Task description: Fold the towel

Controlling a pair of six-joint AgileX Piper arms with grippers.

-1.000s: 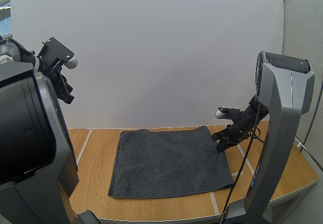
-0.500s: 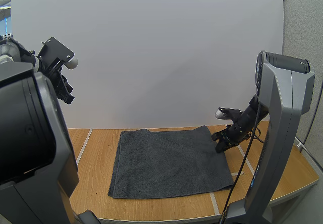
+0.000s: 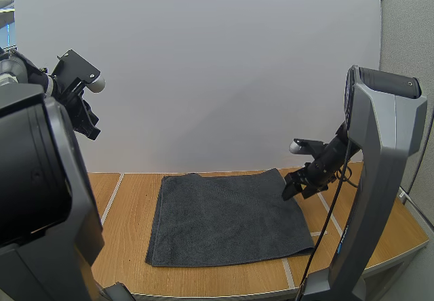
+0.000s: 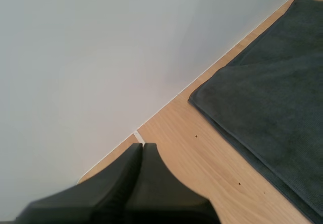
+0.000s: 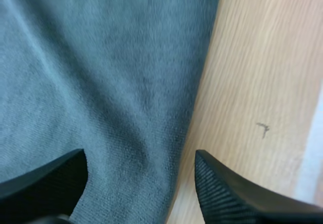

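The dark grey towel [image 3: 227, 216] is lying flat and folded in layers in the middle of the wooden table [image 3: 129, 203], its far edge running close to the white back wall [image 3: 217, 64]. The right gripper [image 3: 293, 194] is hanging low at the towel's far right corner, its fingers standing apart and holding nothing. In the right wrist view one finger [image 5: 48, 181] is sitting over the cloth and the other over bare wood, so the towel's right edge is passing between them (whether the tips are touching cloth or table is hard to make out). The left gripper [image 3: 87, 126] is hovering high above the table's left side, well apart from the towel, its fingers pressed together into one dark wedge and grasping nothing. In the left wrist view the towel's far left corner is showing, the rest of the cloth being cut off. In the high view the left arm's bulk is hiding the table's near left part.
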